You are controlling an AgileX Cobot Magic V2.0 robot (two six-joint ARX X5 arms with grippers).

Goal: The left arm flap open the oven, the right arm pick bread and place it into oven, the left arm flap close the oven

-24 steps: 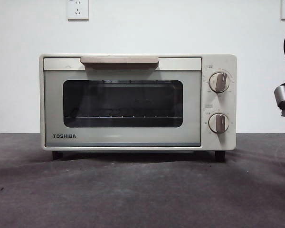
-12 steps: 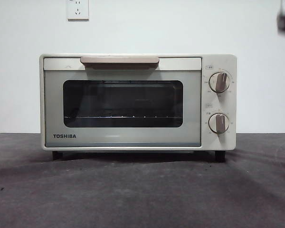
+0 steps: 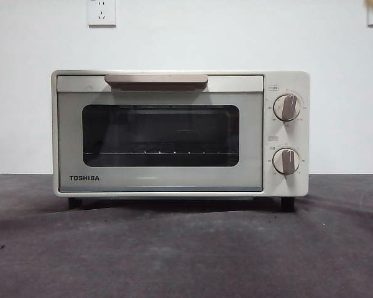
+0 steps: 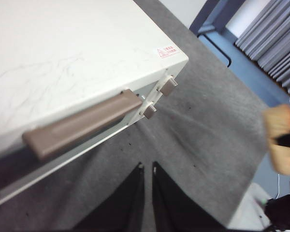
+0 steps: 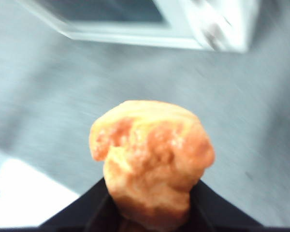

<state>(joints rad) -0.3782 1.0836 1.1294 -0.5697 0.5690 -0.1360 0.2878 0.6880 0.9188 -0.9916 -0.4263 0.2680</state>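
Bread (image 5: pixel 152 159) clamped between right fingers (image 5: pixel 210 200).

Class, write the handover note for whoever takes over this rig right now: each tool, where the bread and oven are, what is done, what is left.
Left tool: shut, empty, hovering above and in front of the oven's handle.
Right tool: shut on the bread, held above the table, out in front of the oven.
Done: bread picked up.
Oven door shut; rack looks bare.
Left: open the door, place the bread inside, close the door.
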